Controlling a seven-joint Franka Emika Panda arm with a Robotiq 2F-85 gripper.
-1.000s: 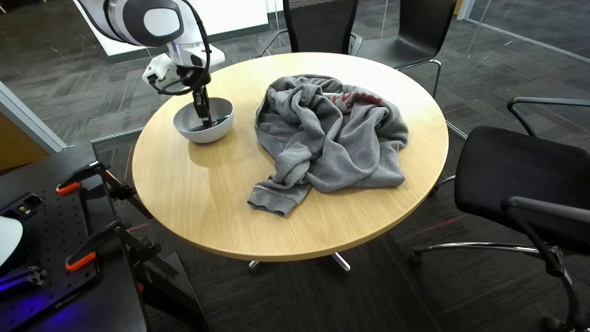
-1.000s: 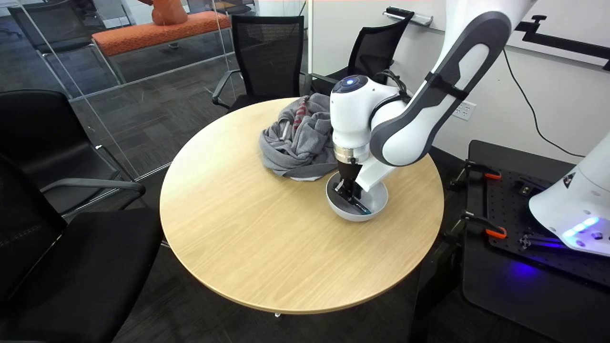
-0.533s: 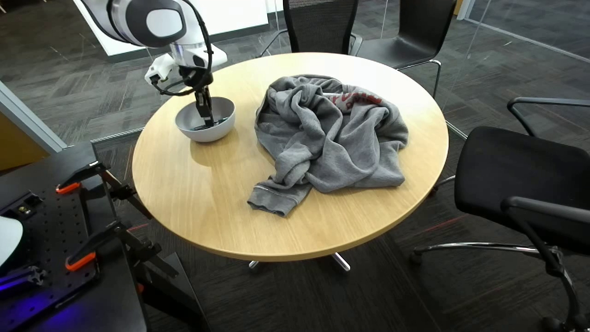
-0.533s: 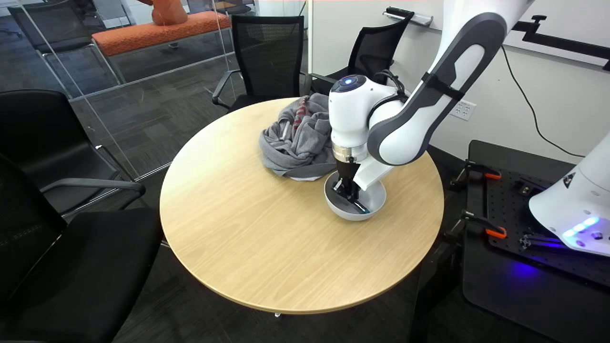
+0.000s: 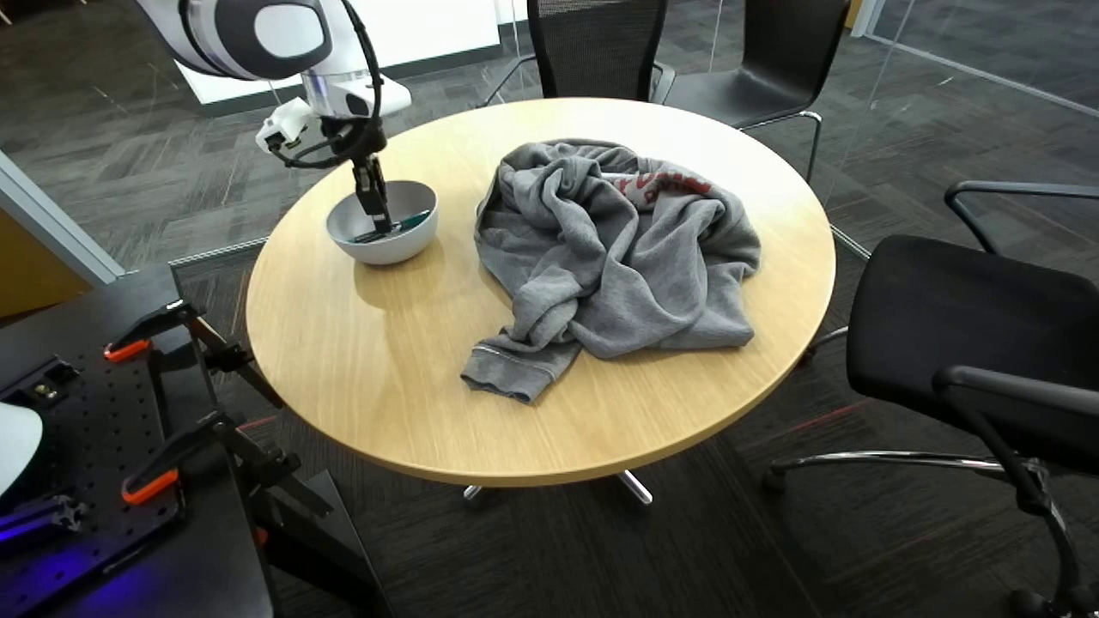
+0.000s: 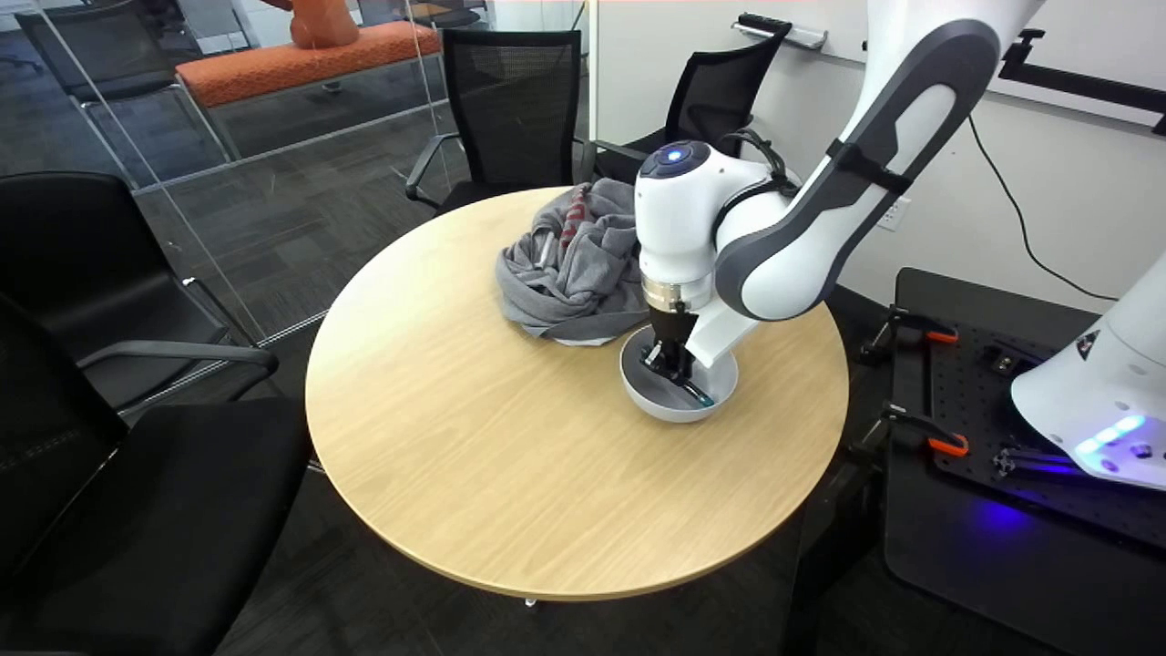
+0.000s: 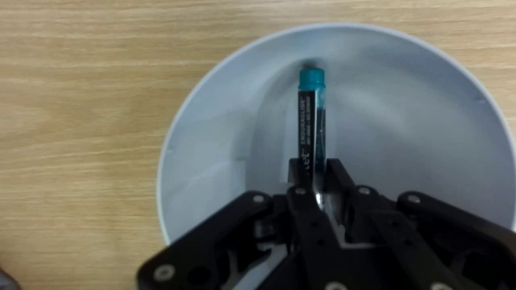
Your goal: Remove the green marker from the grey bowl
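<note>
The green marker (image 7: pixel 310 121), teal with a black label, lies within the outline of the grey bowl (image 7: pixel 189 108) in the wrist view. My gripper (image 7: pixel 313 171) reaches into the bowl, its fingertips pressed against both sides of the marker. The marker's near part is hidden between the fingers. In both exterior views the gripper (image 5: pixel 385 227) (image 6: pixel 672 372) is down inside the bowl (image 5: pixel 386 251) (image 6: pixel 642 392). The marker's teal end (image 5: pixel 416 220) (image 6: pixel 700 395) sticks out past the fingers. I cannot tell whether the marker touches the bowl.
The bowl stands on a round wooden table (image 5: pixel 412 369) near its edge. A grey sweatshirt (image 5: pixel 618 257) lies crumpled beside it. Black chairs (image 5: pixel 970 318) stand around the table. A black robot stand (image 5: pixel 206 549) with orange-tipped clamps is close by.
The bowl shifted slightly with the arm, then stayed. Since half a second ago, my gripper has moved a little back and up, and more of the marker's teal end shows.
</note>
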